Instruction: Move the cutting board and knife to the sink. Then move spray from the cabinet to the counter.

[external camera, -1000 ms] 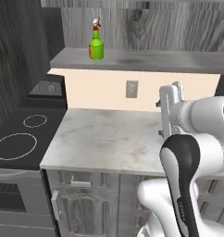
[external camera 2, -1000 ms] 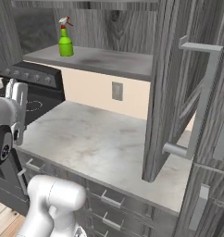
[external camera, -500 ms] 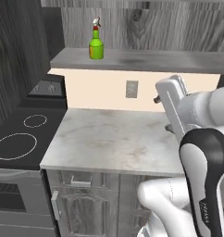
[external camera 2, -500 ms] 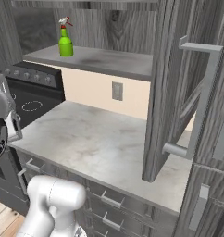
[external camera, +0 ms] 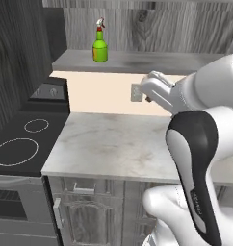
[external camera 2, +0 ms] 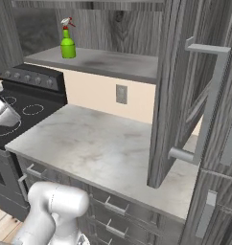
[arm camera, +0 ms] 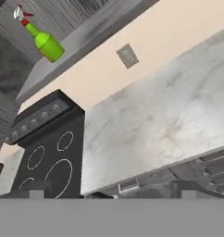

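The green spray [external camera: 100,46] [external camera 2: 67,43] [arm camera: 44,41] stands upright at the left end of the cabinet shelf [external camera: 147,62] [external camera 2: 108,63] [arm camera: 88,36]. Below it lies the bare marble counter [external camera: 113,144] [external camera 2: 94,141] [arm camera: 169,111]. My gripper [arm camera: 113,190] [external camera: 148,86] hangs near the counter's front, well right of and below the spray, and points toward it. Its dark fingertips [arm camera: 35,189] stand wide apart with nothing between them. The cutting board, knife and sink are out of view.
A black stovetop [external camera: 19,144] [external camera 2: 22,107] [arm camera: 49,162] adjoins the counter on the left. The open cabinet door [external camera 2: 180,91] with its bar handle hangs over the counter's right end. A wall outlet [external camera: 136,92] [external camera 2: 121,94] sits under the shelf. Drawers [external camera 2: 113,206] lie below.
My hand has swung left and tipped over from upright, now pointing toward the shelf. It stayed open. The spray has not moved.
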